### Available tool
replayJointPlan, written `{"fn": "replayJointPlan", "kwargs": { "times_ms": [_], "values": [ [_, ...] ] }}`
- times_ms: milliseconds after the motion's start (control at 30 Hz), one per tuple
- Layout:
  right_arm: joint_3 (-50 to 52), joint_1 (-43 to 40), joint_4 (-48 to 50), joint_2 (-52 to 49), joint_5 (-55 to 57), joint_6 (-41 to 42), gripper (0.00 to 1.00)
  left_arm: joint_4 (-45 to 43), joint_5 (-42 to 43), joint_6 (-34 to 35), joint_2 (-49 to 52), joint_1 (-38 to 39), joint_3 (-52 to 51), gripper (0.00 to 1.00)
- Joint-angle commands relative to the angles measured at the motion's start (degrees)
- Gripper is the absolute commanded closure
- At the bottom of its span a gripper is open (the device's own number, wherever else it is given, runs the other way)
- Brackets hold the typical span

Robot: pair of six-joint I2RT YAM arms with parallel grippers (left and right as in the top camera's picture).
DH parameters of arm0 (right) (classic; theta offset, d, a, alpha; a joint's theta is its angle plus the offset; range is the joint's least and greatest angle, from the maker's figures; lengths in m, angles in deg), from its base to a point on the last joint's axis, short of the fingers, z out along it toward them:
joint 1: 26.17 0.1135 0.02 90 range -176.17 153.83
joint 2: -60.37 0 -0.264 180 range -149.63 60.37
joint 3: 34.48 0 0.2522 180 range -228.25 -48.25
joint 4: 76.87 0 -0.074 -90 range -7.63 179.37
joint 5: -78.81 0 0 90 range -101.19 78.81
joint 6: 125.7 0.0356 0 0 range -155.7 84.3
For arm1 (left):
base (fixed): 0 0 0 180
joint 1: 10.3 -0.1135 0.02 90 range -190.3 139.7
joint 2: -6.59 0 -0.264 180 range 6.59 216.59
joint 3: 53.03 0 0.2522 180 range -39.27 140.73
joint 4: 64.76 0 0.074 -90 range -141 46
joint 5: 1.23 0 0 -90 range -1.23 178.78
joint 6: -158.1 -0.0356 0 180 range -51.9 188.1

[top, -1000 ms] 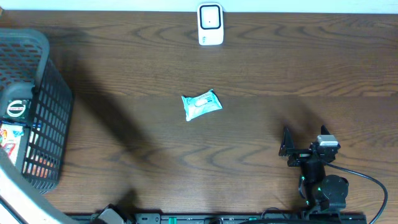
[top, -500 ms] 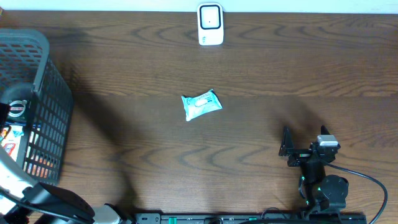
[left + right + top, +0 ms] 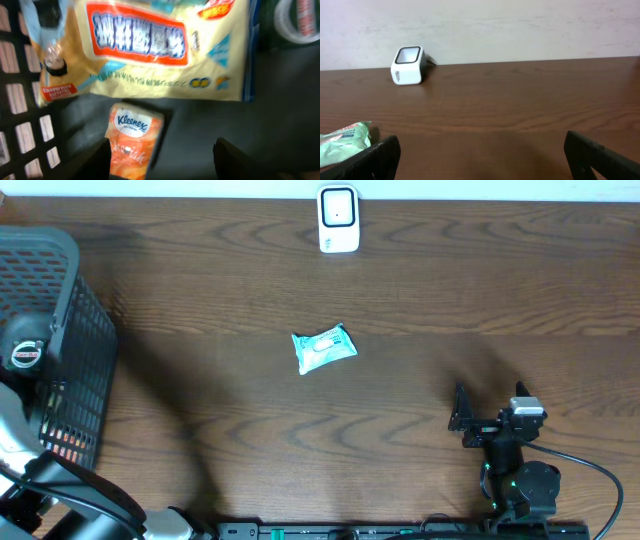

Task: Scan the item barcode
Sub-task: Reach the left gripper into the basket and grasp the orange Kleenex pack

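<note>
**Left hand (image 3: 164, 159) open inside the black plastic mesh basket (image 3: 88, 330); right hand (image 3: 490, 156) open, low over the dark wooden counter (image 3: 450, 300).**
The left hand's fingers stand apart, gripping nothing. An orange Kleenex tissue pack (image 3: 132, 142) lies near one finger, below a large yellow printed bag (image 3: 150, 50). A teal-and-white sealed packet (image 3: 323, 348) lies mid-counter, well apart from the white box-shaped barcode scanner (image 3: 338, 220) at the far edge.

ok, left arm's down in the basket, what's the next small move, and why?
Probably shift the left pincer sideways to centre it over the Kleenex pack before lowering. Its jaws stand open and empty inside the basket. The pack lies flat on the floor next to the yellow bag, nearer one finger than the other.
</note>
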Motion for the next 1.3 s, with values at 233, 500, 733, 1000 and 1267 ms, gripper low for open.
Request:
{"fn": "replayJointPlan", "kwargs": {
  "times_ms": [233, 500, 733, 1000, 1267],
  "values": [
    [0.09, -0.28, -0.24, 0.0, -0.11, -0.5, 0.01, -0.42, -1.66, -2.71, 4.96, -0.24, -2.12, 0.35],
    [0.09, -0.26, -0.24, 0.0, -0.11, -0.52, 0.01, -0.42, -1.62, -2.69, 9.55, -0.24, -2.12, 0.36],
    [0.09, -0.26, -0.24, 0.0, -0.11, -0.5, 0.01, -0.46, -1.64, -2.71, 11.52, -0.24, -2.14, 0.39],
    [0.09, -0.26, -0.24, 0.0, -0.11, -0.5, 0.01, -0.42, -1.64, -2.71, 11.89, -0.24, -2.14, 0.46],
    [0.09, -0.28, -0.24, 0.0, -0.11, -0.5, 0.01, -0.39, -1.62, -2.71, 12.68, -0.24, -2.14, 0.66]
  ]
}}
